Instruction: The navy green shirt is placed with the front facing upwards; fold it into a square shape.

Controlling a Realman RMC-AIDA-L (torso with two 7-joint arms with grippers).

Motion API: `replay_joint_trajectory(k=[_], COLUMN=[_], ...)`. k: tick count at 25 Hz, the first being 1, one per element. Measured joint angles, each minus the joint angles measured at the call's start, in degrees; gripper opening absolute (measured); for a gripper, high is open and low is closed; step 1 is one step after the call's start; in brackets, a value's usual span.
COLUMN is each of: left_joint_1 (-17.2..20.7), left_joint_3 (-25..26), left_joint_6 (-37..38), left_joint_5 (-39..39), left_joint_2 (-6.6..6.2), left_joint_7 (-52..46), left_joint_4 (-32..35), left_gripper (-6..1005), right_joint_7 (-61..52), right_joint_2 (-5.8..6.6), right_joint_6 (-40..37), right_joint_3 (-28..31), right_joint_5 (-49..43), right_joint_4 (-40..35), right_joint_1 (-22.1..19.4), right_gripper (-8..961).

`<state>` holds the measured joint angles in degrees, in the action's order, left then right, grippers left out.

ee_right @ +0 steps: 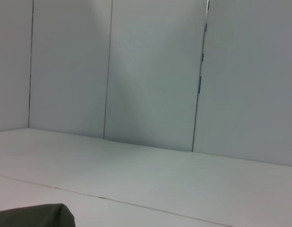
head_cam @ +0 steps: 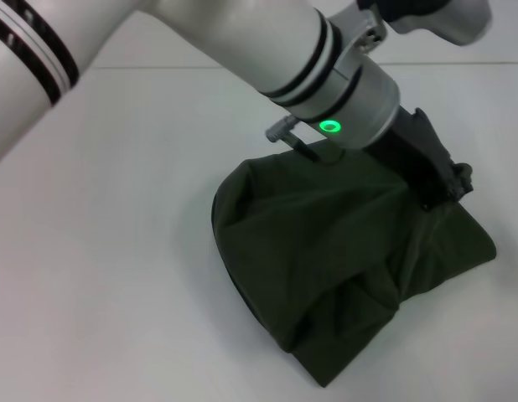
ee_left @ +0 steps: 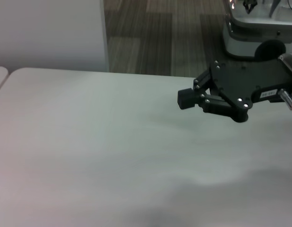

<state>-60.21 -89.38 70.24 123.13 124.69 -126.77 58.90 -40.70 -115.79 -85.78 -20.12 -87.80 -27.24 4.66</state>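
Here the navy green shirt (head_cam: 343, 276) lies bunched in a rumpled mound on the white table (head_cam: 100, 251), toward our right side, nowhere near square. We judge it soft, light and limp: it will sag and drag, so it is best taken at an outer edge or corner, pinching both layers, and drawn flat before folding. One arm, which we take for our left, reaches across from the left, and its gripper (head_cam: 439, 180) sits at the far right edge of the mound, touching the cloth; whether its fingers pinch fabric we cannot tell. The gripper seen from the left wrist (ee_left: 186, 99), presumably the right one, hangs above bare table, fingers close together, holding nothing.
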Motion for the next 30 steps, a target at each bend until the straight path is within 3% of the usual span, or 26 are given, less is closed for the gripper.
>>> replay_joint_trajectory(k=[7, 13, 24, 30], left_joint_1=[-0.7, 0.3, -0.4, 2.6], left_joint_3=[-6.4, -8.2, -9.0, -6.0], left_joint_6=[-9.8, -15.2, -10.1, -10.4], left_joint_5=[-2.8, -5.8, -6.6, -9.5], left_joint_2=[0.00, -0.02, -0.02, -0.11], left_joint_7=[-0.5, -0.5, 0.8, 2.8], left_joint_4=[-3.3, -5.6, -7.3, -5.7], left_gripper=[7, 26, 233, 558], right_joint_7=[0.1, 0.0, -0.2, -0.9], right_joint_2=[-0.42, -0.54, -0.18, -0.02], right_joint_6=[-0.3, -0.6, -0.2, 0.0], right_joint_3=[-0.3, 0.0, 0.0, -0.4], right_joint_5=[0.0, -1.2, -1.4, -2.0], right_joint_4=[-0.2, -0.5, -0.8, -2.2], right_joint_1=[0.0, 0.2, 0.9, 1.1], right_gripper=[1, 1, 1, 1])
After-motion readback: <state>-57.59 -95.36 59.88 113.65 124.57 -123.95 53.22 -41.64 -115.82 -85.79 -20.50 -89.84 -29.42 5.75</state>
